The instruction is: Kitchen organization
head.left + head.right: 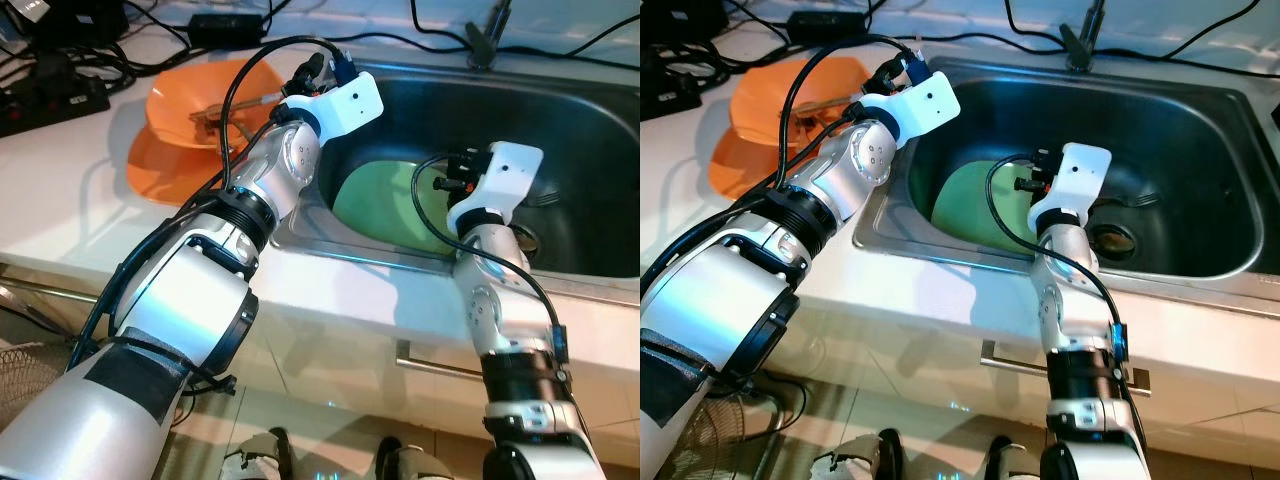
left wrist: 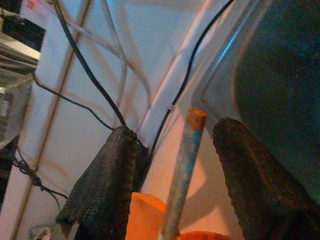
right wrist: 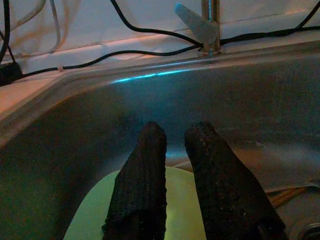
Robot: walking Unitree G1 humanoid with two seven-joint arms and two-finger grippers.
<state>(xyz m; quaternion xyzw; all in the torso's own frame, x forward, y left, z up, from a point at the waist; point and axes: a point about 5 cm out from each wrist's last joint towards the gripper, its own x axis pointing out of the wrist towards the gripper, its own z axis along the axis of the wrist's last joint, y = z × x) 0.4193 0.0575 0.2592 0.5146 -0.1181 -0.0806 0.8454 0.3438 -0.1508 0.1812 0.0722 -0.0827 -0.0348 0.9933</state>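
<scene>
Silver arm segments fill the near foreground of the head views, the left arm reaching across the white bench (image 1: 60, 190) and the right arm rising from below into the steel sink (image 1: 1200, 150).

That sink is the largest thing ahead, a deep basin set into the bench, with a tap (image 3: 207, 25) at its back rim and a dark drain (image 1: 1110, 240) in its floor. Black cables (image 3: 150, 30) trail along the bench behind it.

A green plate (image 1: 385, 200) lies in the sink bottom, towards the robot's left side of the basin. The right hand (image 3: 175, 150) hangs over the plate's far edge, its two black fingers (image 3: 145, 170) close together with only a narrow gap and nothing between them.

On the bench just left of the sink sit orange dishes (image 1: 190, 120), stacked, with a brown utensil resting in the upper one. The left hand (image 2: 175, 165) hovers at the sink's left rim beside these dishes. Its fingers (image 2: 107, 185) are spread wide, and a slim blue-speckled stick with an orange tip (image 2: 187, 160) stands between them, touching neither as far as can be seen.
</scene>
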